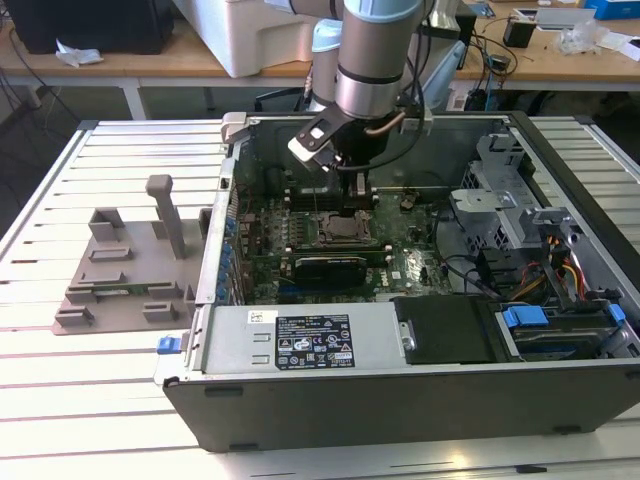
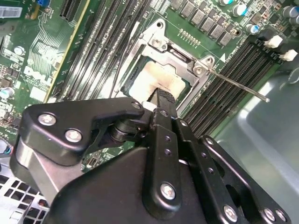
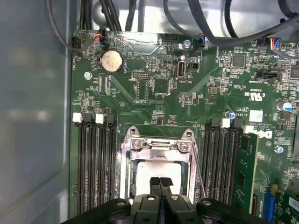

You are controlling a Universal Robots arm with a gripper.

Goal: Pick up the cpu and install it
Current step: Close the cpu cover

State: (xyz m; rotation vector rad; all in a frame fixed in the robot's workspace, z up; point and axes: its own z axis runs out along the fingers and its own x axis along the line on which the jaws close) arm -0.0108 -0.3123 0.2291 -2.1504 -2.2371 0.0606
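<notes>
The cpu [image 3: 145, 171] lies flat in the motherboard socket [image 3: 159, 144], its pale shiny top [image 2: 161, 79] showing inside the open metal frame. My gripper [image 3: 160, 181] hangs directly over it with its two black fingers pressed together and nothing between them. In the second wrist view the gripper [image 2: 163, 96] tip stands just at the cpu's top; whether it touches I cannot tell. In the exterior view the gripper [image 1: 358, 192] reaches down into the open computer case above the socket [image 1: 345, 230]. The thin socket lever [image 2: 238, 86] sticks out free beside the frame.
Black memory slots flank the socket, with one green memory stick [image 3: 245, 172] seated. A black graphics card [image 1: 325, 268] sits just in front of the socket. The drive cage [image 1: 500, 200], cables and power supply [image 1: 300, 340] crowd the case. A grey fixture [image 1: 120, 270] stands on the table at the exterior view's left.
</notes>
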